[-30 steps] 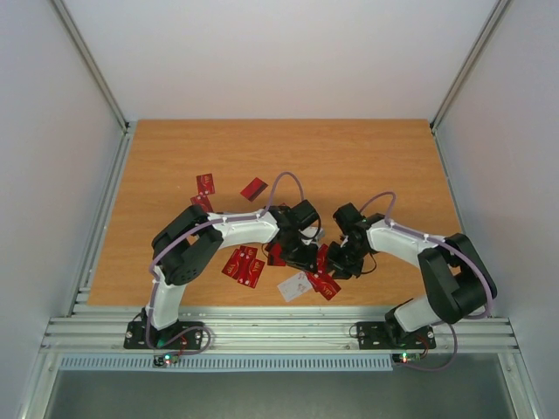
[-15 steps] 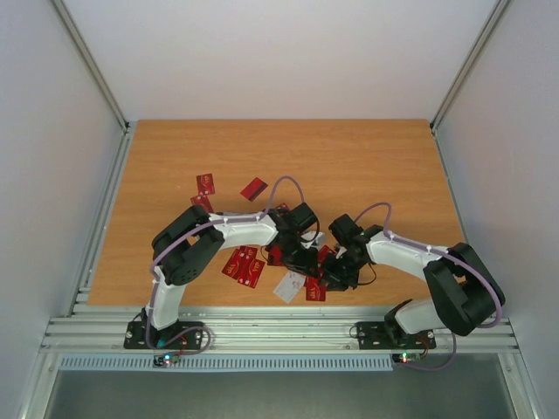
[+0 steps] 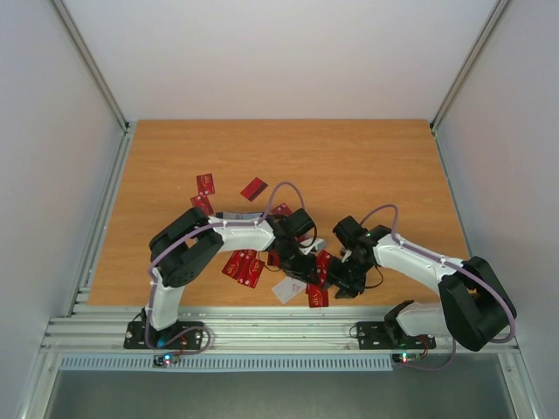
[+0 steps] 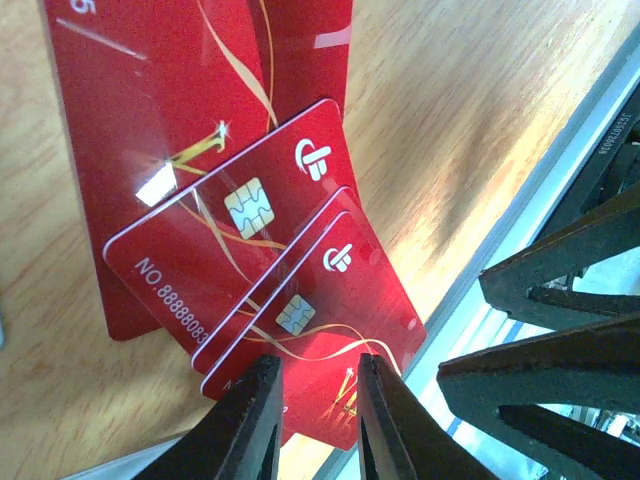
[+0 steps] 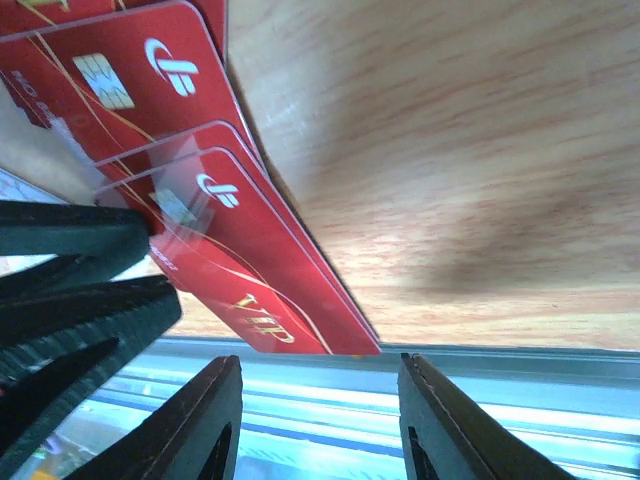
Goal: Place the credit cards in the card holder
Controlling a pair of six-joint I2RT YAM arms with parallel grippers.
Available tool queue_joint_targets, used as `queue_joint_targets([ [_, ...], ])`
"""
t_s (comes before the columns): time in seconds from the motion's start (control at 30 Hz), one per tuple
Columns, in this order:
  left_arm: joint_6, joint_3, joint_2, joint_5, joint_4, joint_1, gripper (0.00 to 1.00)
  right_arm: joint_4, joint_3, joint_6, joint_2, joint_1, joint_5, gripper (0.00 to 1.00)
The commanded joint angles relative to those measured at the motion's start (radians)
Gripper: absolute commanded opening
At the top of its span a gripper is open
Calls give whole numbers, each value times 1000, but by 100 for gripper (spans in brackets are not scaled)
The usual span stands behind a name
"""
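Red credit cards (image 3: 243,264) lie flat, scattered on the wooden surface (image 3: 376,166). One white card (image 3: 287,289) lies near the front. Two overlapping cards (image 4: 240,215) show gold chips.

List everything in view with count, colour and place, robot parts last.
Red cards: about ten, exact count unclear; red with gold marks; a few loose at rear left, a cluster beside the left arm, the rest overlapping between the pincers.
White card: one; white; near the front edge.
Table: one; orange-brown wood.
Rail: one; silver metal; along the near edge.
Walls: white; three sides.
Left arm, right arm: white and black, purple cables.
Left pincer: black; narrowly open over stacked red cards.
Right pincer: black; open wider, beside the same stack.
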Motion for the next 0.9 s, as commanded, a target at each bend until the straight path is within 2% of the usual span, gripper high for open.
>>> queue_joint_targets([
  [0.0, 39, -28, -4, -10, -29, -11, 24, -59, 0, -29, -5, 7, -12, 47],
  [0.3, 70, -26, 3, 18, -50, -11, 24, 200, -118, 27, 27, 9, -125, 62],
  [0.5, 74, -37, 2, 28, -49, -11, 24, 227, -146, 32, 39, 12, -139, 64],
  [0.87, 62, -35, 15, 39, -34, -11, 24, 126, -146, 26, -3, 43, -103, 65],
])
